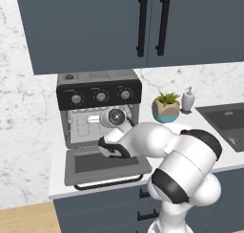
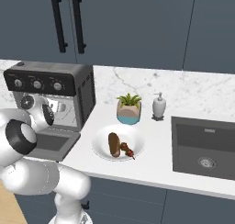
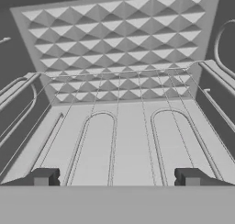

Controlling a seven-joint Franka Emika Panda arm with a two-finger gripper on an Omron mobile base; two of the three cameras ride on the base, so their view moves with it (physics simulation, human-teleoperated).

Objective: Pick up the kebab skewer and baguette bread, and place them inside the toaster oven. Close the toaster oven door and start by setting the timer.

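The toaster oven [image 1: 99,91] [image 2: 46,83] stands open on the counter. Its door [image 1: 105,165] [image 2: 55,142] is dropped flat toward me. My hand [image 1: 113,117] reaches into the oven mouth above the door. In the hand view my gripper [image 3: 117,177] is open over the wire rack [image 3: 119,140], with nothing between its fingertips [image 3: 43,177]. Right of the oven, the brown baguette bread [image 2: 114,144] and the kebab skewer [image 2: 127,149] lie side by side on a white plate [image 2: 137,137].
A potted plant [image 2: 128,109] [image 1: 166,108] and a soap dispenser [image 2: 159,106] [image 1: 188,99] stand behind the plate. A dark sink [image 2: 206,147] [image 1: 228,120] lies at the right. Dark cabinets hang above. The oven's back wall [image 3: 119,48] has a diamond pattern.
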